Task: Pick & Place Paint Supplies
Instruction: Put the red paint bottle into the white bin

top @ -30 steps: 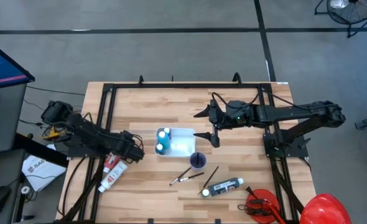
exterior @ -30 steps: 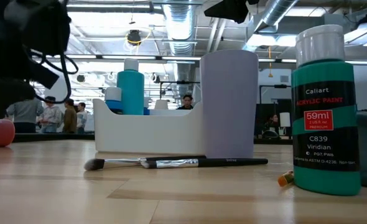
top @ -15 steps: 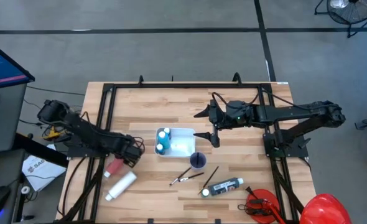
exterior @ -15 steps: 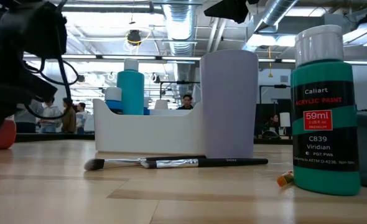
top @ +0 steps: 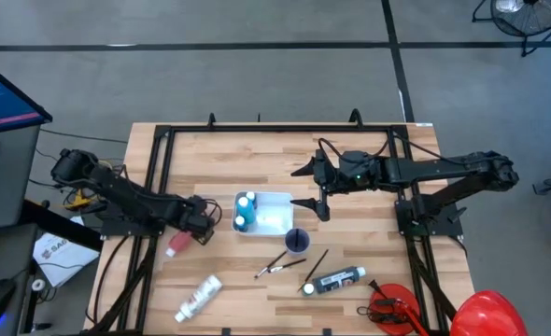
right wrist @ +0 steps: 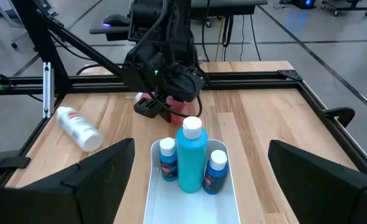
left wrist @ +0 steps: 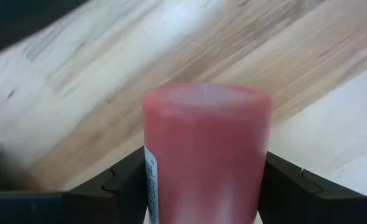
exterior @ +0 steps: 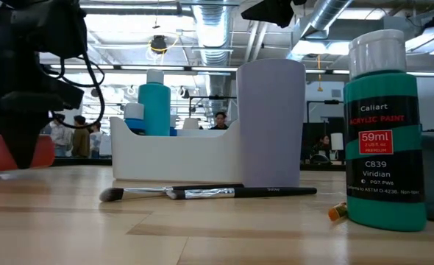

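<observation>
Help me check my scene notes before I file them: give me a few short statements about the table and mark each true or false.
1. The left gripper holds a red tube. True.
2. The white tray holds three blue bottles. True.
3. The right gripper is shut on a brush. False: its fingers are spread and hold nothing, above the table behind the tray.
4. The white bottle with a red label stands upright in the tray. False: it lies on its side on the table, near the front edge.
5. Brushes lie on the table in front of the tray. True.
</observation>
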`<action>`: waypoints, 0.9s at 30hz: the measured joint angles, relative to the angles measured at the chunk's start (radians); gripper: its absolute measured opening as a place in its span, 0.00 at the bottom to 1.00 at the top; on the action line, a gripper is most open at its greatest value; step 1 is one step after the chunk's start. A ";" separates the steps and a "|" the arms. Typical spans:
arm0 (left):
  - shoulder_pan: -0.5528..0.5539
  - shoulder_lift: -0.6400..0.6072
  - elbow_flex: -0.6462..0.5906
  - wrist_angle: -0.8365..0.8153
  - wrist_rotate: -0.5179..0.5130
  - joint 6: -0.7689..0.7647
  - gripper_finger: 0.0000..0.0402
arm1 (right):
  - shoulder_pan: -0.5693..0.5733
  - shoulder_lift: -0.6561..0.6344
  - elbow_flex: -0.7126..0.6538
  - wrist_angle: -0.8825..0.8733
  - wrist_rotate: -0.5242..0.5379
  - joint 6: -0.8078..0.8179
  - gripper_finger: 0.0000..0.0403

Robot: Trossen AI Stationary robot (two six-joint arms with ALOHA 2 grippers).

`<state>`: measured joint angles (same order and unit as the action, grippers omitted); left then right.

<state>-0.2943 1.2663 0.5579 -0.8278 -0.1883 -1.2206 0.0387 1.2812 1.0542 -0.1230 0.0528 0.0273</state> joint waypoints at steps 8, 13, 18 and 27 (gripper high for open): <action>0.043 -0.001 0.001 0.009 -0.050 0.119 0.71 | -0.006 0.000 0.000 0.001 0.001 -0.001 0.90; 0.072 -0.001 0.001 0.017 -0.103 0.167 0.88 | -0.014 0.000 0.000 0.001 0.002 0.011 0.90; 0.072 -0.001 0.001 0.024 -0.112 0.195 0.99 | -0.014 0.000 0.000 0.002 0.003 0.019 0.90; 0.071 -0.001 0.001 0.039 -0.150 0.216 0.97 | -0.014 0.035 0.002 0.029 0.004 0.019 0.90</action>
<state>-0.2230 1.2654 0.5591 -0.7890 -0.3383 -1.0045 0.0250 1.3160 1.0562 -0.0941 0.0566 0.0460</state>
